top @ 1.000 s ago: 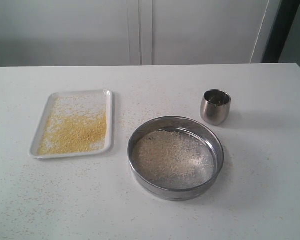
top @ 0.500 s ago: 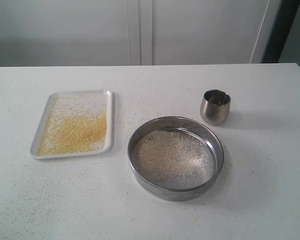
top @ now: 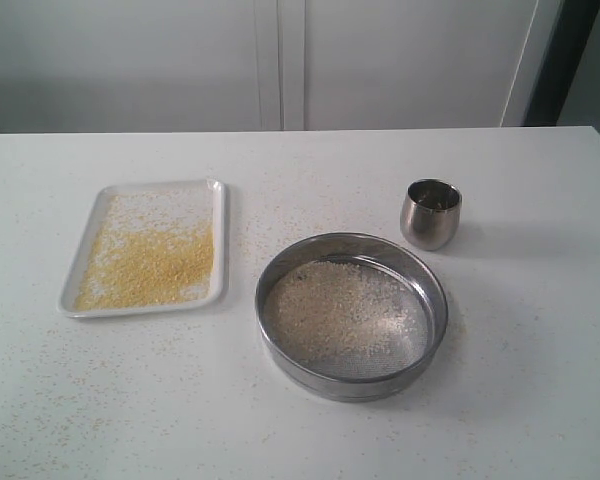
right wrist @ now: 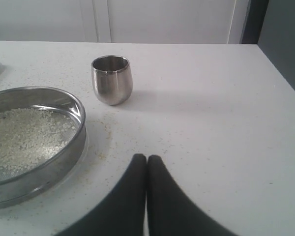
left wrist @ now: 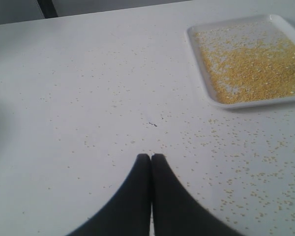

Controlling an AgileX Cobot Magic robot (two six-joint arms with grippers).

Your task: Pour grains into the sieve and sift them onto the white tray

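The round steel sieve (top: 352, 315) (right wrist: 32, 142) rests on the white table, its mesh covered with whitish rice-like grains (top: 340, 310). To its left lies the white tray (top: 220, 240) (left wrist: 199, 64), spread with fine yellow grains (top: 150, 265) (left wrist: 255, 69). Neither arm shows in the exterior view. My left gripper (left wrist: 151, 156) hovers shut and holds nothing, over bare table well short of the tray. Shut and empty too, my right gripper (right wrist: 146, 157) is beside the sieve, on the near side of the cup.
A small rounded steel cup (top: 430, 213) (right wrist: 112, 78) stands upright behind the sieve to the right. Stray yellow grains (left wrist: 265, 177) are scattered over the table around the tray and sieve. A white wall runs behind the table's far edge.
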